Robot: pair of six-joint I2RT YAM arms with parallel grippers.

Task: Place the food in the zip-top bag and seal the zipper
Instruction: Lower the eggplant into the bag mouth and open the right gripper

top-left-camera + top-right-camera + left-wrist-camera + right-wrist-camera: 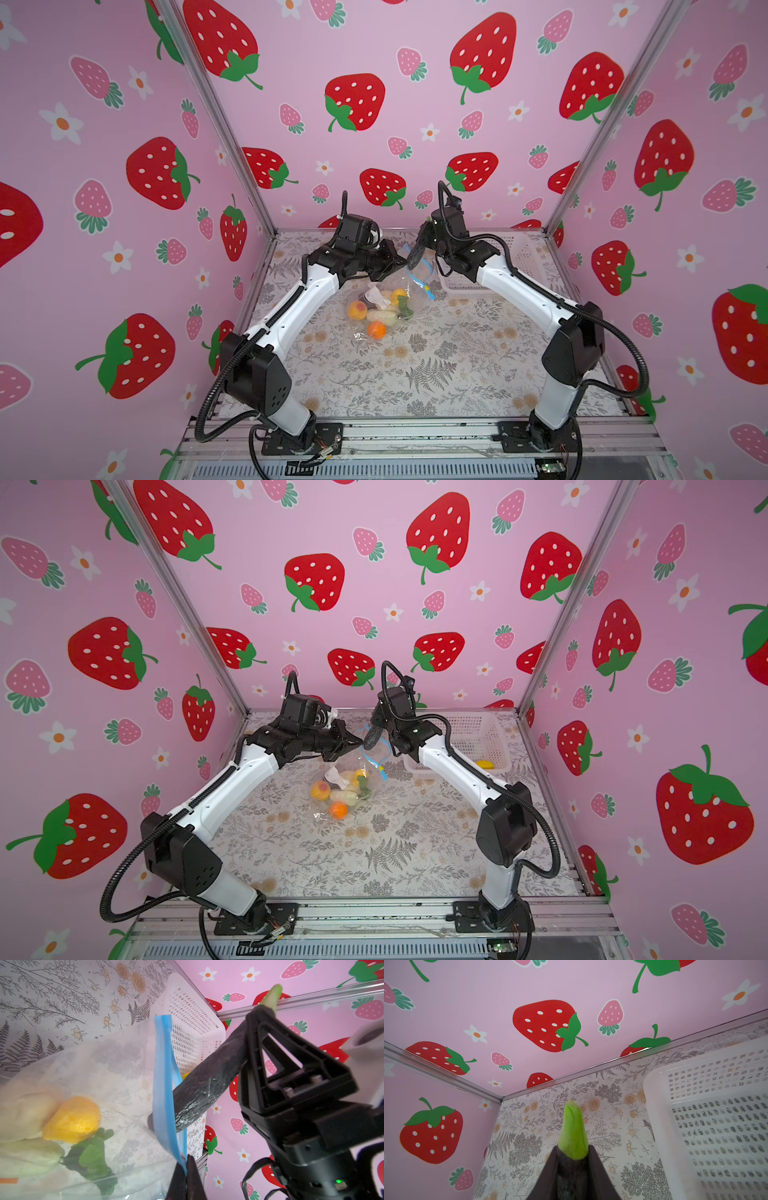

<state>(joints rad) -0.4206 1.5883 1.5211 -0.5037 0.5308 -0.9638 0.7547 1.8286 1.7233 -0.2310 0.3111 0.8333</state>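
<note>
while the left gripper (185, 1169) pinches the light-blue zipper strip (164, 1076) of the clear crinkly plastic bag (116, 1076), the right gripper (574, 1148) clamps a long dark toy vegetable with a green stem (207, 1082) at the raised mouth. loading is in hand; next, it likely needs pushing deeper before release.

Bright, even, nearly shadowless light; top views bow at the edges, close wrist-view foregrounds seem soft.

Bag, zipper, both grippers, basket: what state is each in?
zip-top bag: open, food inside.
zipper: unsealed.
left gripper: shut on zipper.
right gripper: shut on dark vegetable.
dark vegetable: tip at bag mouth.
white basket: one yellow piece inside.
</note>
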